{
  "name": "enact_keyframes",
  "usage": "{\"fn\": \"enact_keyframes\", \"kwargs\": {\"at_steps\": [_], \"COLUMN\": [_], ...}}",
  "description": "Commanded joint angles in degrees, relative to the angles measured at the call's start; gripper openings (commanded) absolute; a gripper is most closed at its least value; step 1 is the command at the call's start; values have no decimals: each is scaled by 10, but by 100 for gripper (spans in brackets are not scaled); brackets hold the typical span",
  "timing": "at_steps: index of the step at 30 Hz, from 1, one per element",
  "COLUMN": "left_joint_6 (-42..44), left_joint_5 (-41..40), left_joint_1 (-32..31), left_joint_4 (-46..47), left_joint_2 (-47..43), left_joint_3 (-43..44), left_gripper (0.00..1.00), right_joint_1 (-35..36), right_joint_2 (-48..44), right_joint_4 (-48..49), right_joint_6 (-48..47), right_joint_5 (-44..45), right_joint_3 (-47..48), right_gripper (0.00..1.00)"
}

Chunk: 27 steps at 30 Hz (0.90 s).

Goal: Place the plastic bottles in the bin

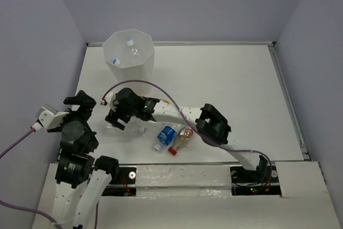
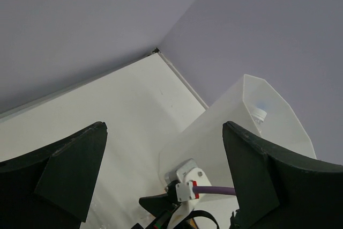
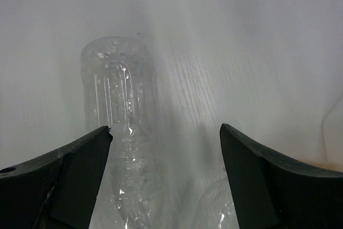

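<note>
The white eight-sided bin [image 1: 143, 60] stands at the back left with clear bottles inside; one capped bottle [image 2: 258, 114] shows in it from the left wrist view. A clear bottle [image 3: 115, 127] lies on the table between my right gripper's [image 3: 166, 132] open fingers, close to the left one, untouched. A second clear bottle [image 3: 214, 210] shows low beside it. In the top view my right gripper [image 1: 115, 120] hovers over these clear bottles [image 1: 122, 129]. A blue-labelled bottle [image 1: 166, 135] and a red-capped bottle [image 1: 182, 139] lie near the front. My left gripper [image 1: 86, 105] is open and empty at the left.
The right arm [image 1: 177, 115] stretches across the front of the table toward the left. Its wrist camera and purple cable [image 2: 214, 190] sit just in front of the bin wall [image 2: 225, 132]. Grey walls enclose the table on three sides.
</note>
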Motion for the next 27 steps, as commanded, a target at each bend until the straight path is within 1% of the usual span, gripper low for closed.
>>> {"fn": "enact_keyframes", "kwargs": {"at_steps": [1, 10, 19, 21, 23, 25, 27], "left_joint_6": [-1, 3, 4, 4, 4, 4, 4], "left_joint_5": [-22, -18, -13, -13, -12, -12, -12], "left_joint_1": [5, 4, 4, 4, 4, 4, 5], "left_joint_4": [21, 25, 26, 26, 26, 26, 26], "left_joint_2": [-12, -20, -24, -25, -26, -27, -27], "left_joint_3": [22, 21, 19, 19, 19, 20, 19], "left_gripper": [99, 99, 99, 99, 99, 99, 99], "right_joint_1": [16, 32, 43, 43, 43, 48, 48], "right_joint_2": [30, 77, 98, 99, 96, 84, 53], "right_joint_4": [-26, -34, -34, -32, -19, 13, 46], "right_joint_6": [-21, -10, 11, 12, 16, 22, 29], "right_joint_5": [8, -15, -24, -22, -7, 3, 18], "right_joint_3": [61, 94, 102, 105, 104, 95, 64], "right_gripper": [87, 86, 86, 82, 75, 68, 64]}}
